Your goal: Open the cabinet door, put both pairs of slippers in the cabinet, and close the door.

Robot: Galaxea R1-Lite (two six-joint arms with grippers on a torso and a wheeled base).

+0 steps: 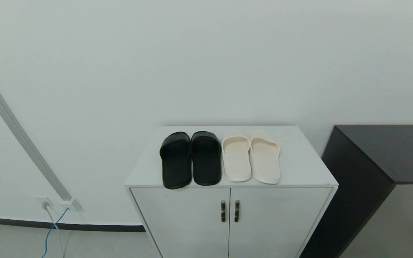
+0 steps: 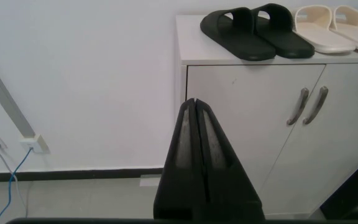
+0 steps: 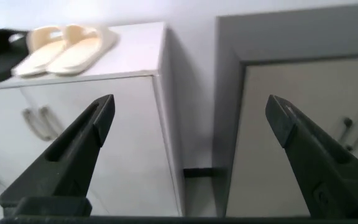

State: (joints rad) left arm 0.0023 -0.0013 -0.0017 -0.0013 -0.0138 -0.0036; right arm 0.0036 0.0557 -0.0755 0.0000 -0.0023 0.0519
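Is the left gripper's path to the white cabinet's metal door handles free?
Probably yes: nothing stands between the left gripper and the metal door handles, though the gripper is shut.

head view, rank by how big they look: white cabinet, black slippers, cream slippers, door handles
1. white cabinet
2. black slippers and cream slippers, about alike
3. door handles

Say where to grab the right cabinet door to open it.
Take the right door's handle, the upright bar at its inner edge, from straight in front, pinching it side to side. It stands off the panel; the left door's handle sits close beside, so centre carefully.
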